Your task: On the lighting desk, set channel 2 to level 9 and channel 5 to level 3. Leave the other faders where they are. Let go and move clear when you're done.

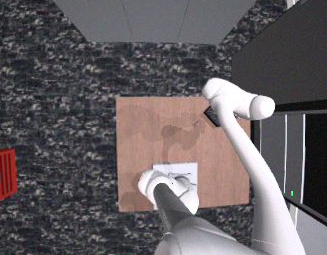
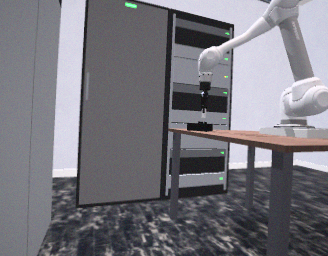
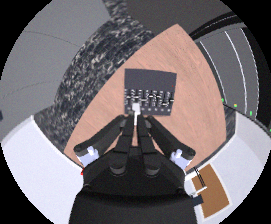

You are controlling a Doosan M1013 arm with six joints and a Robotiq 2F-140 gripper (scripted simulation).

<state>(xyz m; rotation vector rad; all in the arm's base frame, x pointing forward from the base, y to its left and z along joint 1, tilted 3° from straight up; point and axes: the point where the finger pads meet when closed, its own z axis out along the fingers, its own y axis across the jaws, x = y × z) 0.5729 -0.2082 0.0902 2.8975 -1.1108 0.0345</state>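
The lighting desk (image 3: 149, 92) is a small dark box with a row of several faders, lying on the wooden table near its far corner. It also shows in the exterior view (image 2: 199, 127), and as a dark edge under my wrist in the overhead view (image 1: 212, 116). My gripper (image 3: 135, 108) is shut with its fingers pressed together and nothing between them. It points straight down over the left part of the fader row. From the side, the gripper (image 2: 204, 114) hangs just above the desk. I cannot tell whether the tips touch a fader, and the fader levels are too small to read.
The wooden table (image 1: 182, 151) carries my white base plate (image 1: 174, 173). A grey cabinet (image 2: 123, 102) stands behind the table's far edge, and a server rack at its right side. A red box (image 1: 3, 175) sits on the floor at the left.
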